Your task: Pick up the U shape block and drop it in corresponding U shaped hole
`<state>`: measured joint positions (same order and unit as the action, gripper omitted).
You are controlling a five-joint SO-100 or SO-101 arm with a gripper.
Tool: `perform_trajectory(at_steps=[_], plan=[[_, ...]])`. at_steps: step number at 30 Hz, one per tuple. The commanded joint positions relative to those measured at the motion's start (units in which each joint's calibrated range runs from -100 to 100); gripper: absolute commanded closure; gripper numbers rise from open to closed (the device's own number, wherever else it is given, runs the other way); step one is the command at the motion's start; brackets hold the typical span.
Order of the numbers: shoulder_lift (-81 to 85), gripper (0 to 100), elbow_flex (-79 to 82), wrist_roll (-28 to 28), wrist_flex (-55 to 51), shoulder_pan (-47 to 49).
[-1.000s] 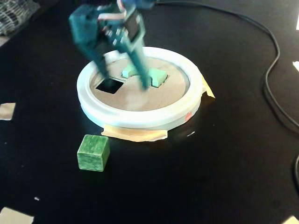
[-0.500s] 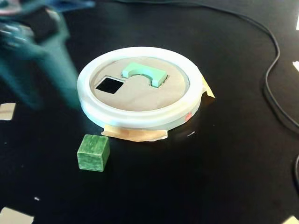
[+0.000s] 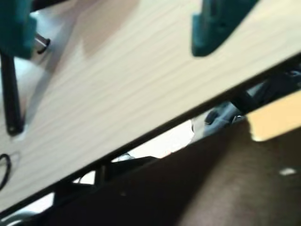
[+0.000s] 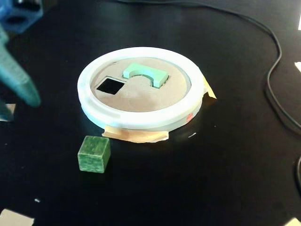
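In the fixed view the pale mint-green U shape block lies on the tan cardboard disc inside the white rim, at the disc's far side, standing a little proud of the surface. It covers the U shaped hole, which I cannot see. My teal gripper is at the far left edge, well away from the disc. In the wrist view the gripper is open, its fingers wide apart with nothing between them, over a pale wood surface.
A square cutout is at the disc's left. A darker green cube sits on the black table in front of the disc. A black cable runs along the right side. Tape scraps hold the rim.
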<state>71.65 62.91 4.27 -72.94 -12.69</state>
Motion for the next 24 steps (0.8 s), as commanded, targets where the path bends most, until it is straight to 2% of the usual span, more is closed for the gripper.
perform_trajectory(at_steps=[1,16,24], plan=[[9.6,44,8.0,-0.4,1.6,0.1],[18.7,43,29.4,-0.4,1.0,0.0],[18.7,44,30.5,-0.4,1.9,0.3]])
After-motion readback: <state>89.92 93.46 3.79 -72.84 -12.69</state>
